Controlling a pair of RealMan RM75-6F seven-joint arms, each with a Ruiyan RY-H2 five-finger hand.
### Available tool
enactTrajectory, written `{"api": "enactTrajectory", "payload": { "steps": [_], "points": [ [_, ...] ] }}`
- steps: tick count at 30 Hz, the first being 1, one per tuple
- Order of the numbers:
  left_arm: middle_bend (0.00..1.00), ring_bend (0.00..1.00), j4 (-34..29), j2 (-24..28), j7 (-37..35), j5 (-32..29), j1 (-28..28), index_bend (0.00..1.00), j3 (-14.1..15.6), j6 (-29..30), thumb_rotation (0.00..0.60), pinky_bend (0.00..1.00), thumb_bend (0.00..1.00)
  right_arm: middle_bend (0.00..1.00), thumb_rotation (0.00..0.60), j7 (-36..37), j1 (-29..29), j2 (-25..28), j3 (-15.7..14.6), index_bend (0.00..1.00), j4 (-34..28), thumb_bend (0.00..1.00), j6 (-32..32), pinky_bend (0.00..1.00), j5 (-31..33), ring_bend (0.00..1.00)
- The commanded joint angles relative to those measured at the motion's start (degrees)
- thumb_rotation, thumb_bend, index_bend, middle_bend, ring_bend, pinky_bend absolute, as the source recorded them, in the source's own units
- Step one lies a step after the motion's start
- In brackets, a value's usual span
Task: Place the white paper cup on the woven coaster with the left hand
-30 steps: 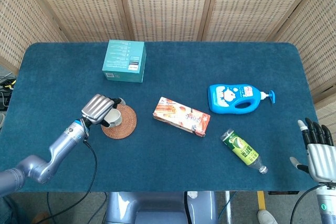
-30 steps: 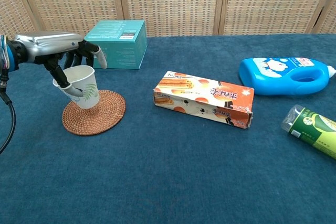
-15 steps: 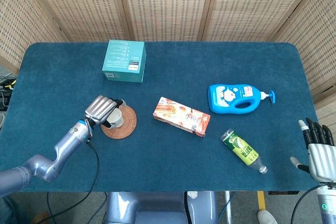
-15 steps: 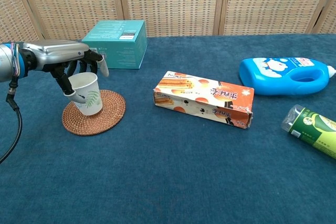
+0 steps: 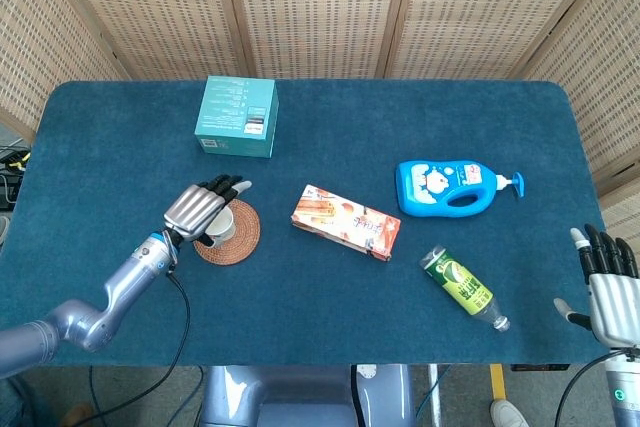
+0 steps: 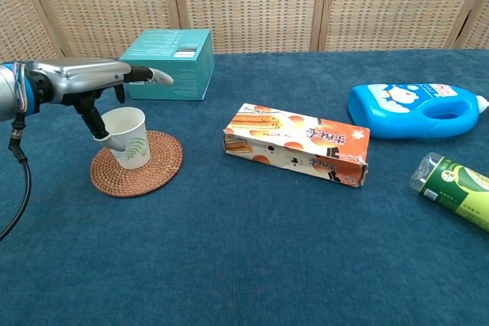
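I see the paper cup (image 6: 127, 137) standing on the coaster (image 6: 137, 163), right under my left hand (image 6: 92, 80). Its fingers (image 6: 157, 75) are spread flat above the rim, gripping nothing, with the thumb (image 6: 101, 127) beside the cup wall.

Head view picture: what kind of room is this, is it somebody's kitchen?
Probably not a kitchen. It looks like a robot practice setup: a table covered in blue cloth, woven screens standing behind it, and everyday things laid out, such as a teal box, a snack box and a blue pump bottle.

Woven screens (image 5: 320, 7) — blue tabletop (image 5: 330, 307)
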Motion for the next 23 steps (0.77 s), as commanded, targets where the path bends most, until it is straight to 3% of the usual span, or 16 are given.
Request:
{"api": "enactTrajectory", "payload": {
  "steps": [1, 5, 10, 17, 23],
  "points": [
    [0.00, 0.00, -6.13, 5.82, -0.55, -0.77, 1.89, 0.00, 1.00, 0.48, 0.600, 0.01, 0.00, 0.00, 0.600, 0.22, -0.10, 0.19, -0.04, 0.04, -0.18, 0.00, 0.19, 0.00, -0.20, 0.00],
    [0.00, 0.00, -13.84, 12.94, -3.04, 2.17, 8.02, 0.00, 1.03, 11.39, 0.600, 0.00, 0.00, 0.00, 0.600, 0.07, -0.06, 0.30, -0.26, 0.04, -0.53, 0.00, 0.19, 0.00, -0.67, 0.00],
    [0.00, 0.00, -18.14, 18.13, -1.94, 2.97, 17.06, 0.00, 1.61, 26.17, 0.600, 0.00, 0.00, 0.00, 0.600, -0.36, -0.02, 0.30, -0.65, 0.04, -1.23, 0.00, 0.55, 0.00, -1.87, 0.00],
    [0.00, 0.00, -22.82, 22.62, -0.89, 1.11, 25.32, 0.00, 4.41, 33.80, 0.600, 0.00, 0.00, 0.00, 0.600, 0.05, -0.10, 0.67, -0.88, 0.04, -1.86, 0.00, 1.11, 0.00, -2.98, 0.00],
    [0.00, 0.00, -23.28, 21.72, -6.01, 0.27, 31.48, 0.00, 7.00, 37.31, 0.600, 0.00, 0.00, 0.00, 0.600, 1.00, -0.46, 1.25, -0.95, 0.04, -2.17, 0.00, 1.96, 0.00, -3.66, 0.00]
  ]
}}
